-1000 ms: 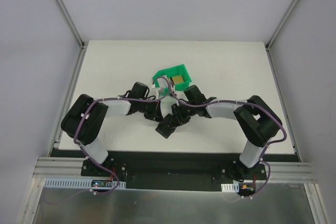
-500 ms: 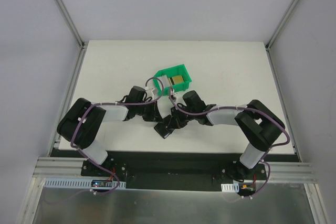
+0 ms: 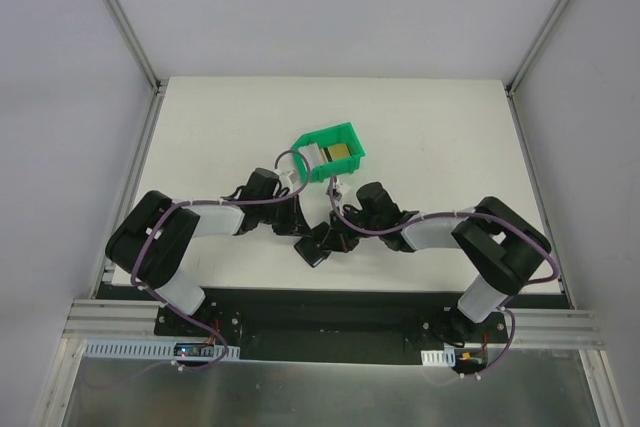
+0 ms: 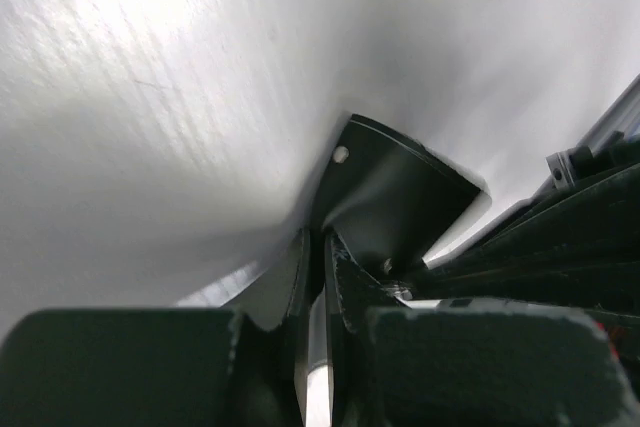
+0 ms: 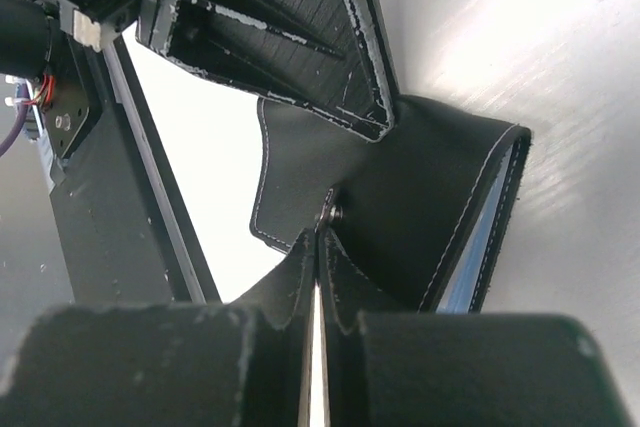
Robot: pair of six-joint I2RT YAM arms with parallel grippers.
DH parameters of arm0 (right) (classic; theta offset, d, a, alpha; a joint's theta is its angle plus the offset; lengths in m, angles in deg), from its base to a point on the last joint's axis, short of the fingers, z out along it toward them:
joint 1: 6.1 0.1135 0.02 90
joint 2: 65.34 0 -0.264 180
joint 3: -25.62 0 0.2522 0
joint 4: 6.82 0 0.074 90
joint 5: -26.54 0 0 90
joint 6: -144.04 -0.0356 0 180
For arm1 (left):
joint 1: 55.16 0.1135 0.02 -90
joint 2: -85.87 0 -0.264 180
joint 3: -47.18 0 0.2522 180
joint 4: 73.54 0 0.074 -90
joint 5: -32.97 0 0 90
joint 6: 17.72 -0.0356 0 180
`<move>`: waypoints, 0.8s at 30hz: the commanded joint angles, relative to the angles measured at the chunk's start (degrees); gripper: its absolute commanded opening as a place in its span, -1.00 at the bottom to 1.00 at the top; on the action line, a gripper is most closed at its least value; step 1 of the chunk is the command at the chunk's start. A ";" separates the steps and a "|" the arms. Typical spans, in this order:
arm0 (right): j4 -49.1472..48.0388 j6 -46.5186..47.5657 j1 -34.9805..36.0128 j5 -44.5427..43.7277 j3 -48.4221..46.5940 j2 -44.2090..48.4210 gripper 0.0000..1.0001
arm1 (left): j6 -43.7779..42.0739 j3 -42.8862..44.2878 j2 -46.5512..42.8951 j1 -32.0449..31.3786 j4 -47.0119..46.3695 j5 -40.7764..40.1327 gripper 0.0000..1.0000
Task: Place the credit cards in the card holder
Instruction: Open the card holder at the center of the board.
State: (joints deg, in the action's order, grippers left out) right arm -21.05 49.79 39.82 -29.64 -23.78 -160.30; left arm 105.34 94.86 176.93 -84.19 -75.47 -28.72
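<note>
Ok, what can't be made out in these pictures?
Card count: in the top external view only a gold card and a whitish one show in the green bin; any others are too small or behind its walls.
Slots of the card holder: both arms cover it from above, and the right wrist view shows just a bluish sliver, so contents unknown.
Left wrist view: blurred; the left fingers cut off the holder's near edge.

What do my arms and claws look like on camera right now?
Both arms match: the left arm and right arm have bulky black joint housings, white link sections and a purple cable running along each. The left claw and right claw are matte black, tapering to thin tips.
</note>
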 commanded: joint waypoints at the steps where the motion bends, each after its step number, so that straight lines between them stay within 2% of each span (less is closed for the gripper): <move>1: 5.75 -0.85 3.66 12.23 3.73 3.20 -0.99 | -0.54 -0.51 0.16 1.00 -1.10 -12.06 -1.00; 7: 8.47 0.47 4.54 8.91 4.08 4.34 -0.99 | -0.27 -0.60 -0.01 1.00 -0.93 -12.50 -1.00; 12: 21.03 3.81 4.36 1.26 2.07 7.06 -0.91 | -0.98 -2.44 -2.91 1.00 -1.28 -11.97 -1.00; 17: 24.91 5.48 3.75 0.45 1.89 8.30 -0.51 | -0.28 -4.11 -5.98 1.00 -1.10 -10.39 -0.99; 22: 27.72 4.34 3.66 -1.04 1.10 8.03 -0.60 | 0.34 -5.34 -8.71 1.00 0.38 -9.59 -0.79; 24: 27.38 1.63 3.75 -2.88 1.36 10.13 -0.56 | 0.16 -5.08 -9.76 1.00 1.52 -9.33 -0.69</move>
State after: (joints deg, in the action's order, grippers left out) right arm 0.70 53.25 43.16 -30.20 -22.14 -153.04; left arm 106.13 90.46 169.92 -83.91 -76.10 -34.82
